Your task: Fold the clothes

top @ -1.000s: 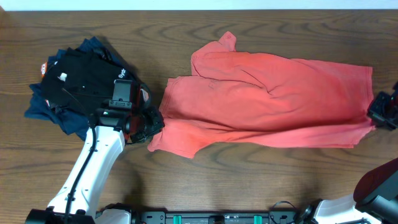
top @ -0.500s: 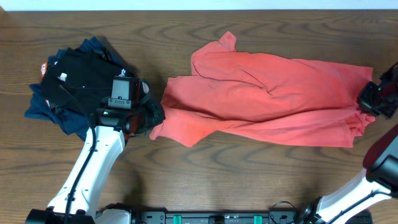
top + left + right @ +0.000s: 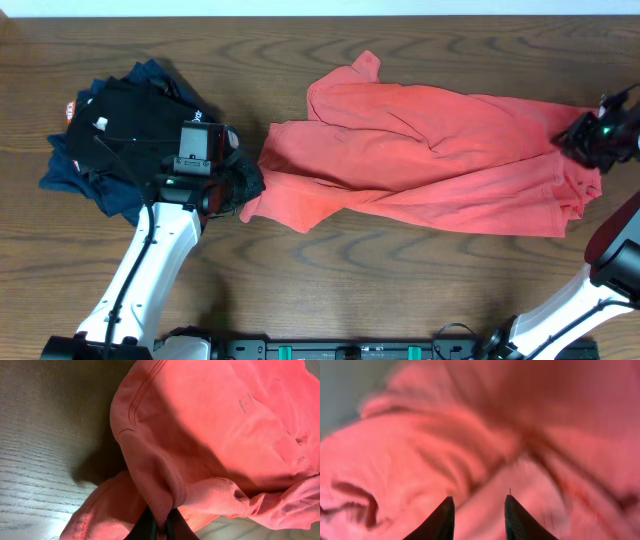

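Salmon-red T-shirt (image 3: 420, 160) lies crumpled on counter (image 3: 400, 290), plain side up, just beside pile of dark folded shirts (image 3: 120, 125) and stretching away from it. Left hand (image 3: 250, 190) sits between pile and T-shirt, fingers pressed together, pinching fold of stitched edge nearest pile (image 3: 160, 527). Right hand (image 3: 590, 140) is at T-shirt end farthest from pile, over bunched cloth. Its fingers stand apart (image 3: 477, 510). That wrist view is blurred.
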Tool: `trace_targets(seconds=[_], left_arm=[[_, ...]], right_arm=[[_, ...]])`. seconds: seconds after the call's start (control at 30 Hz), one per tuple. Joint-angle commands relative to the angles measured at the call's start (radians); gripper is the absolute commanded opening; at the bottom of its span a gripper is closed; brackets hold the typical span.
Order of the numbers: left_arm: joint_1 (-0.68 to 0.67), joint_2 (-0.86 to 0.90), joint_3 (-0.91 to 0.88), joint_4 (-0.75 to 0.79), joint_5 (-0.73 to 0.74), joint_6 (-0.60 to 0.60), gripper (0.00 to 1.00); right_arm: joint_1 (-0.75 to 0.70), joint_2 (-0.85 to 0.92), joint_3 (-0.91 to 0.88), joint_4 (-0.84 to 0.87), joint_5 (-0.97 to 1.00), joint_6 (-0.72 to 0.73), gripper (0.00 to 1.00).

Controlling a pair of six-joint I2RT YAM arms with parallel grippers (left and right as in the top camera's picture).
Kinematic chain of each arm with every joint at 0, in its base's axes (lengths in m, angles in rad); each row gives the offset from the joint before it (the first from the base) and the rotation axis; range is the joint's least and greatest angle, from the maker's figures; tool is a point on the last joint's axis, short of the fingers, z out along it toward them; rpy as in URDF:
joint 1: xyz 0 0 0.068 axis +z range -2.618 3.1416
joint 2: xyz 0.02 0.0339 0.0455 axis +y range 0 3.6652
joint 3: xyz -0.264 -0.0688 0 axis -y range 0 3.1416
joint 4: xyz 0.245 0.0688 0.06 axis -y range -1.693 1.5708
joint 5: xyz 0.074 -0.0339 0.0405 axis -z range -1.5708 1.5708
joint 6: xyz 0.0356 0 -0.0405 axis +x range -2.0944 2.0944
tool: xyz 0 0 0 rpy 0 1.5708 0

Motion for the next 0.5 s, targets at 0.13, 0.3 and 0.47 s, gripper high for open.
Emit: trace_targets(seconds=[0.13,0.3,0.47], left_arm=[[0.001,-0.003,0.021,0.001,-0.017,0.018,0.06],[0.001,-0.003,0.021,0.000,-0.017,0.018,0.07],[0.001,-0.003,0.021,-0.003,-0.017,0.018,0.07]], right_arm=[[-0.007,-0.006,-0.033,-0.148,0.282,0.003,0.34],[0.000,-0.006,-0.083,-0.107,0.278,0.003,0.35],[0.024,-0.006,-0.141,-0.035,0.278,0.003,0.41]])
